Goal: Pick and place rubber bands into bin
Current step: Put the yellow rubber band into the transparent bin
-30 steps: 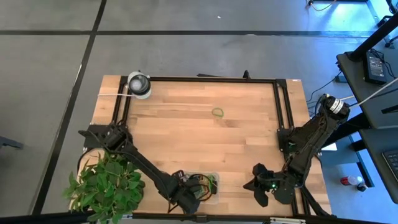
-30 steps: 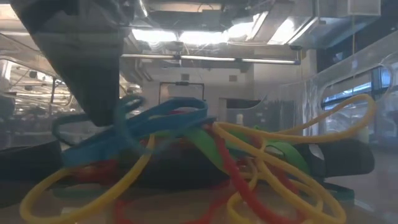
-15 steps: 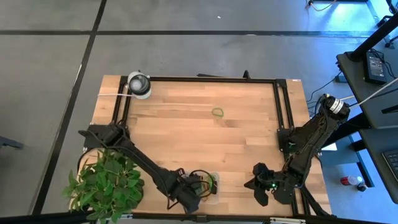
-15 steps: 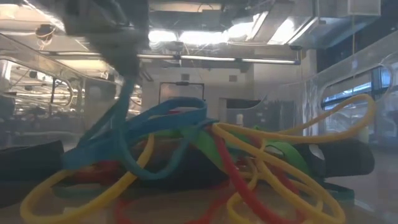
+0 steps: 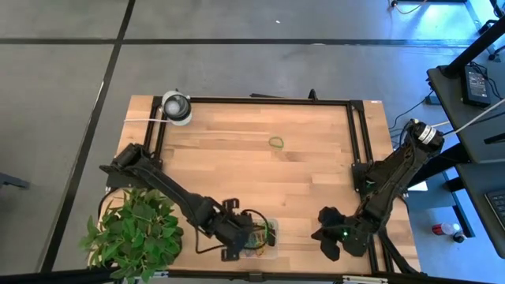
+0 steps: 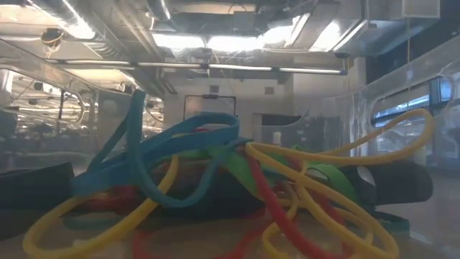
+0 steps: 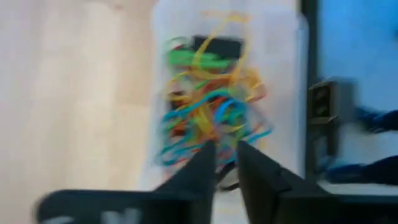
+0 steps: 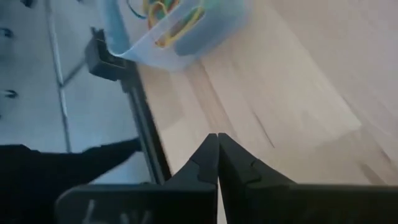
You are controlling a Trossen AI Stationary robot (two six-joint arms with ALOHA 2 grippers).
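The left pincer [image 7: 225,163] hangs just above the shallow clear plastic bin [image 5: 260,237] at the table's near edge, fingers slightly apart and empty. The tangled coloured rubber bands [image 7: 208,106] lie inside the bin. One green loop [image 5: 276,142] lies far off on the wooden table [image 5: 237,158]. A strand could snag a finger and be dragged out. The right pincer [image 8: 217,171], pressed together, waits near right.

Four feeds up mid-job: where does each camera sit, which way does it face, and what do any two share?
High: overhead, straight down; both arms, bin, stray green band.
Low: table height, inside the bin, facing the room through rubber bands; no arm shows.
Left wrist: above the bin, looking down; left gripper slightly parted.
Right wrist: low over the table; right gripper shut.
Shared: all four see the banded bin.
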